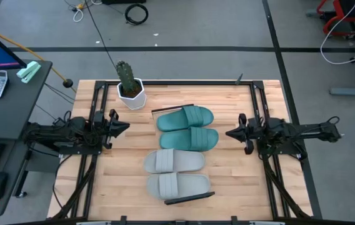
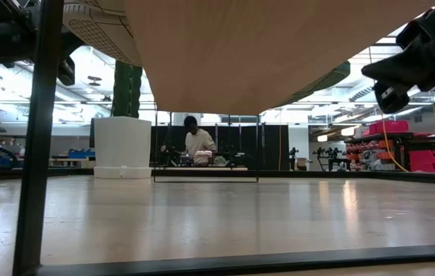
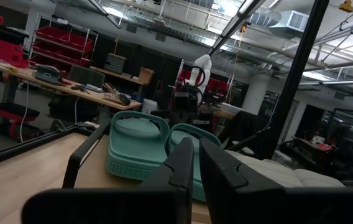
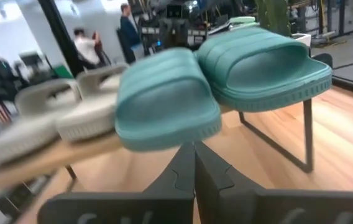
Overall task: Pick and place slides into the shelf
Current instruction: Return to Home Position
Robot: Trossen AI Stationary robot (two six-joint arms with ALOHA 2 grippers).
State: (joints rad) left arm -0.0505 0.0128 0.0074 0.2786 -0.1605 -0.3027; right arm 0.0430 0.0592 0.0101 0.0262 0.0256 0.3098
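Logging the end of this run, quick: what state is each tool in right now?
Left tool: closed, holding nothing.
Right tool: closed, holding nothing.

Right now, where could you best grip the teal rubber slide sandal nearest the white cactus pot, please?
Probably the teal rubber slide sandal's broad ribbed strap, from the right gripper's side: its arched opening faces that way, admitting one jaw.

Shelf: two teal slides and two grey slides, in a row. Right gripper, fingers together, just before the teal pair. People behind.
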